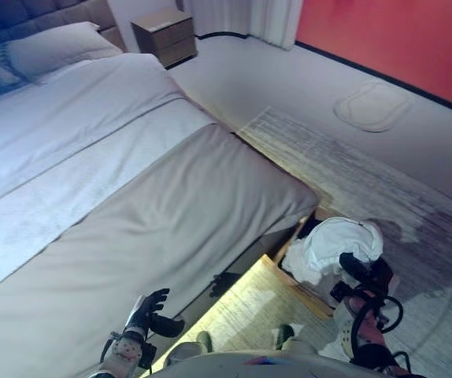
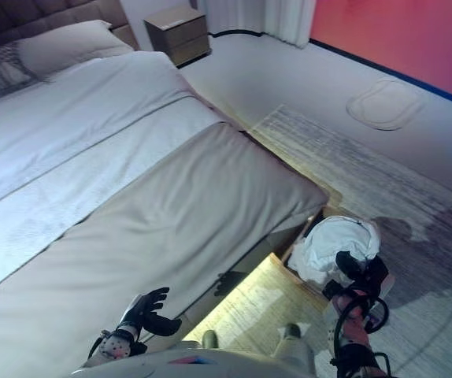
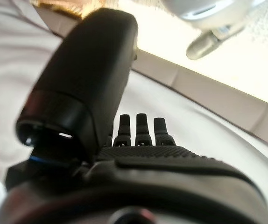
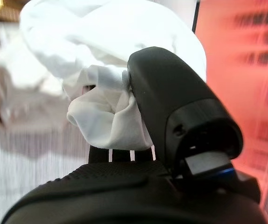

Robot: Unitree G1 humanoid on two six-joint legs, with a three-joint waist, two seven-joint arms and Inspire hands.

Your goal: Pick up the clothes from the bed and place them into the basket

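The wide bed [image 1: 131, 197] with its grey-beige cover and white sheet stretches ahead of the left hand, its head end running out of the picture on that side. A pale upholstered pillow [image 1: 57, 47] lies far beyond that hand, and a small brown wooden nightstand [image 1: 164, 35] stands further off still, against the wall. A grey patterned floor rug [image 1: 383, 197] spreads beyond the right hand, with a flat oval light-grey mat [image 1: 373, 105] well past it, near the red wall [image 1: 399, 39].

Just ahead of the right hand sits the wooden-sided basket [image 1: 295, 238], tucked beside the bed's corner; only part of its rim shows, the rest being covered by cloth and the bed's edge. The crumpled white clothes [image 1: 332, 246] are heaped over it, so only part of the inside of the basket can be seen.

The right hand [image 1: 364, 277] is at the near edge of that heap. In its wrist view the thumb presses against a bunched fold of the white cloth and the fingers are buried beneath it, so a fold is pinched in the hand; how much of the heap hangs from it and how much rests in the basket is hard to make out.

The left hand [image 1: 153, 309] hovers low over the near edge of the bed cover, fingers straight, thumb spread, holding nothing.
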